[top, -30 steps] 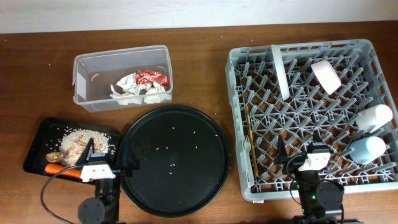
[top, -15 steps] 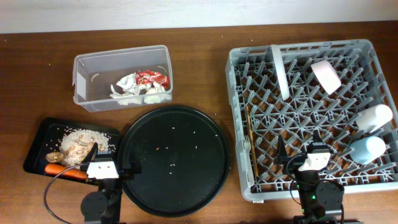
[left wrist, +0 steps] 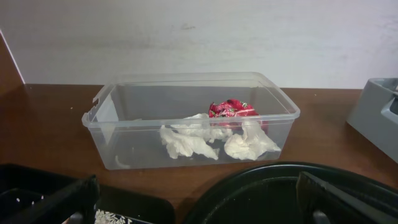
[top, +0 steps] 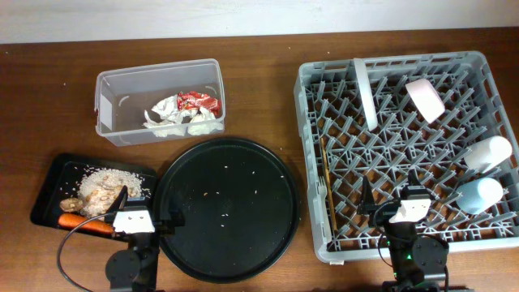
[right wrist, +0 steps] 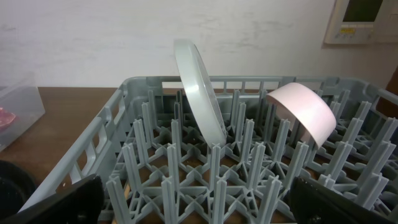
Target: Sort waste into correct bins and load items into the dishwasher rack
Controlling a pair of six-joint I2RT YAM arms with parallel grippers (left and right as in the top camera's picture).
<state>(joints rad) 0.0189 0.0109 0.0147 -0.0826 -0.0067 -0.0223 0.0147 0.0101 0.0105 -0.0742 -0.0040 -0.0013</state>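
Note:
The clear tub (top: 158, 75) holds white napkins (top: 174, 122) and a red wrapper (top: 199, 101); the left wrist view shows the tub (left wrist: 124, 99), napkins (left wrist: 186, 140) and wrapper (left wrist: 233, 111) too. The shallow black tray (top: 49, 191) holds grainy food (top: 101, 188) and a carrot (top: 79, 220). The grey rack (top: 389, 65) holds a wide pale bowl (top: 365, 93) on edge, a pinkish bowl (top: 425, 99), two cups (top: 488, 152), a fork (top: 323, 193) and a stick (top: 328, 174). My left gripper (top: 146, 207) is open and empty between the trays. My right gripper (top: 392, 191) is open and empty over the rack's front.
A large round black tray (top: 227, 207) with a few grains lies at the centre front, also in the left wrist view (left wrist: 261, 193). The right wrist view shows the pale bowl (right wrist: 199, 93) and pinkish bowl (right wrist: 305, 112) among upright pegs. A wall runs along the table's far edge.
My left gripper has shifted slightly right and toward the front edge, uncovering more of the food. The right arm has not moved.

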